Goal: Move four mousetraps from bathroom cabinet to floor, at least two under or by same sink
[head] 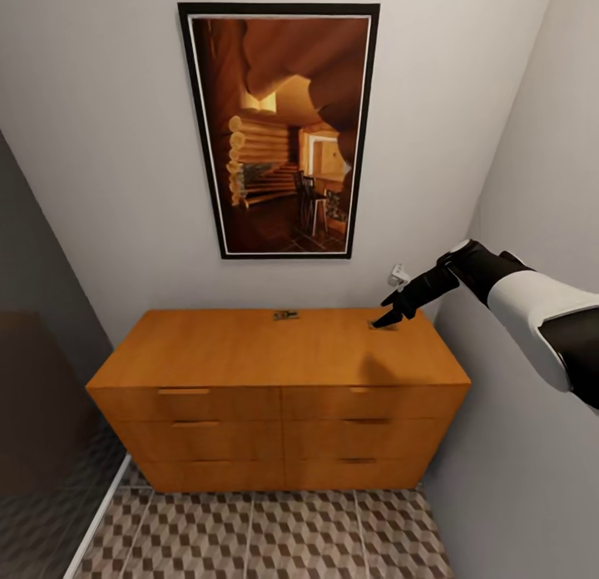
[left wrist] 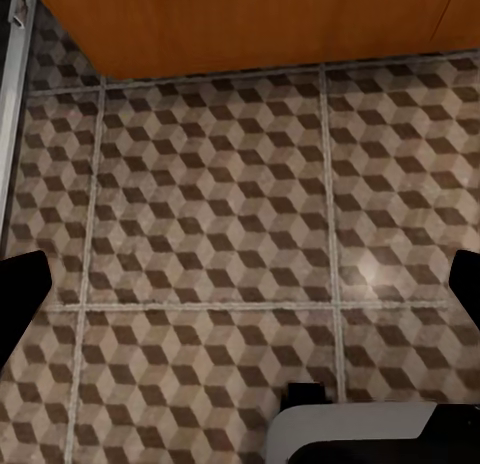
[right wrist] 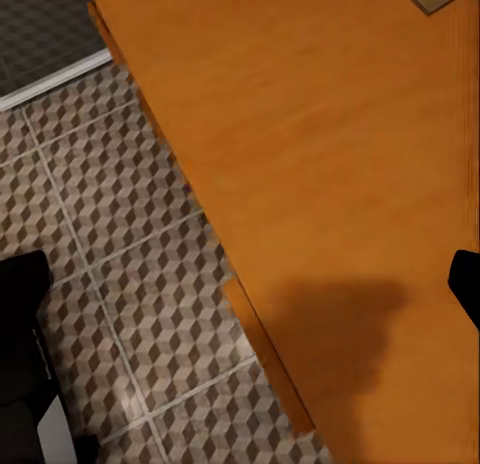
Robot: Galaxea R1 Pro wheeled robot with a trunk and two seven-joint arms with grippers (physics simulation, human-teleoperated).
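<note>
The bathroom floor (head: 333, 533) fills the bottom of the head view: square tiles printed with a brown, beige and white cube pattern, split by pale grout lines. The left wrist view looks straight down on these tiles (left wrist: 220, 214).

The cabinet (head: 279, 396) stands in the lower middle of the head view against a plain pale wall. It is a wide, low dresser of smooth orange-brown wood with a flat top and drawer fronts carrying slim wooden bar handles.

Above it, in the upper middle, hangs a tall picture (head: 279, 130) in a thin black frame.

The right tool (head: 389, 317), black and glossy on a white-and-black arm, points down at the top's right rear corner; whether it is wide or narrow cannot be told.

One mousetrap (head: 285, 315), a small flat tan rectangle with dark parts, lies at the middle of the top's back edge. A second mousetrap (head: 383, 325) lies under the right tool's tip.
</note>
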